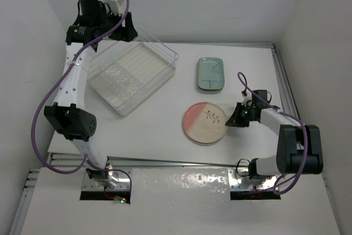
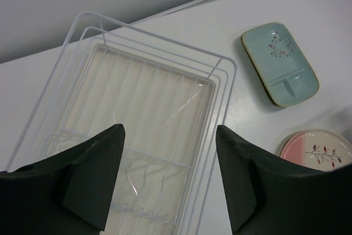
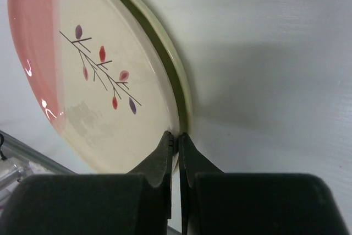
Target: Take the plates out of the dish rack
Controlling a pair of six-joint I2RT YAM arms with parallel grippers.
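While the left gripper (image 2: pixel 169 136) hangs with jaws apart, the dish rack (image 2: pixel 165 36) lies beneath them, holding a ribbed base and a clear insert that is hard to make out. Right of them, a blue-green plate (image 2: pixel 279 64) rests on the desk (image 2: pixel 258 125). The right gripper (image 3: pixel 176 138) has its jaws together, tips at the rim of the pink-and-cream plate (image 3: pixel 82 81), which lies on a mostly hidden yellow-green-rimmed plate (image 3: pixel 184 89).

Lab test cell: white table (image 1: pixel 159 133) enclosed by walls (image 1: pixel 220 4) (bare, white).
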